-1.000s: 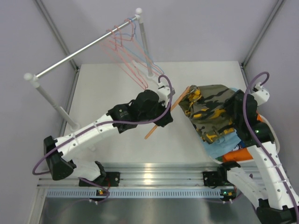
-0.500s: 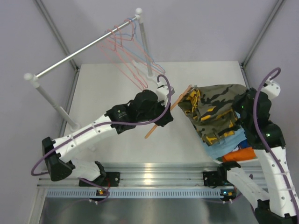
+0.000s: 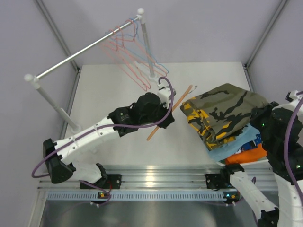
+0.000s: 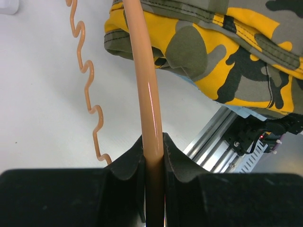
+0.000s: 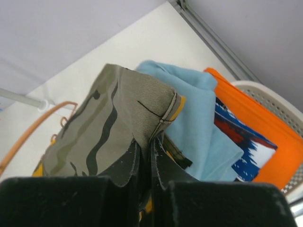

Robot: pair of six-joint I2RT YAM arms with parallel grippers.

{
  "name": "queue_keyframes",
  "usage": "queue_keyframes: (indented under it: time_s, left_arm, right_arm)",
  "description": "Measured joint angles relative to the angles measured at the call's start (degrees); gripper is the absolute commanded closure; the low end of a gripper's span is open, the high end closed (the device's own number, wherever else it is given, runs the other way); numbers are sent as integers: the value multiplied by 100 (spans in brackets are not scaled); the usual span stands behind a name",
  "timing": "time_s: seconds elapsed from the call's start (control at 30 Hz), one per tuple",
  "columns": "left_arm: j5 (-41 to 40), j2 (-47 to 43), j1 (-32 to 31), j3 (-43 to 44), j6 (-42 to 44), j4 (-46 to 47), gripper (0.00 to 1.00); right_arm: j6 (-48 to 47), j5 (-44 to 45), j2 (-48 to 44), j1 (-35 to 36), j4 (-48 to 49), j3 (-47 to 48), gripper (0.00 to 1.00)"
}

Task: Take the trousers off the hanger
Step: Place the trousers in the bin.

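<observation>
Left gripper (image 4: 153, 152) clamped on the orange hanger (image 4: 144, 85), its bar slanting near-left to far-right; right gripper (image 5: 144, 158) pinching a fold of the camouflage trousers (image 3: 222, 112). They lie crosswise at the table's (image 3: 113, 94) right side, yellow end toward the hanger, atop the light blue trousers (image 5: 199, 118) and orange trousers (image 5: 258, 142).

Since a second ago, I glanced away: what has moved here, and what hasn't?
The right gripper, shut on the camouflage trousers, swung rightward, lifting their right end. The left gripper stayed clamped on the hanger; the folded trousers underneath stayed put.
</observation>
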Motion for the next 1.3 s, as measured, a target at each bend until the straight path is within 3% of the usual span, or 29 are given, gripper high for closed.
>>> queue_keyframes:
  time_s: [0.23, 0.33, 0.43, 0.47, 0.57, 0.77, 0.9, 1.1, 1.3]
  left_arm:
    - [-280, 0, 0, -13, -46, 0, 100]
    - [-334, 0, 0, -13, -44, 2, 100]
    - [-328, 0, 0, -13, -44, 4, 100]
    - [-317, 0, 0, -13, -46, 4, 100]
    - [-219, 0, 0, -13, -44, 15, 100]
    - [-17, 0, 0, -13, -42, 142, 100]
    - [138, 0, 0, -13, -44, 199, 100]
    - [210, 0, -2, -13, -68, 245, 100]
    - [205, 0, -2, -13, -131, 249, 100]
  right_arm:
    - [374, 33, -463, -9, -706, -761, 100]
    - [507, 13, -584, -9, -949, -931, 86]
    - [595, -46, -549, -11, -1084, -922, 58]
    - [590, -79, -520, -13, -1141, -890, 44]
    - [501, -201, -208, -35, -1445, -415, 32]
    - [-26, -719, 946, -37, -1438, 1912, 30]
    - [-435, -1412, 1397, -42, -1093, 2358, 31]
    - [-404, -2500, 1895, -42, -118, 1215, 40]
    - [-264, -2883, 1829, -42, 367, -328, 44]
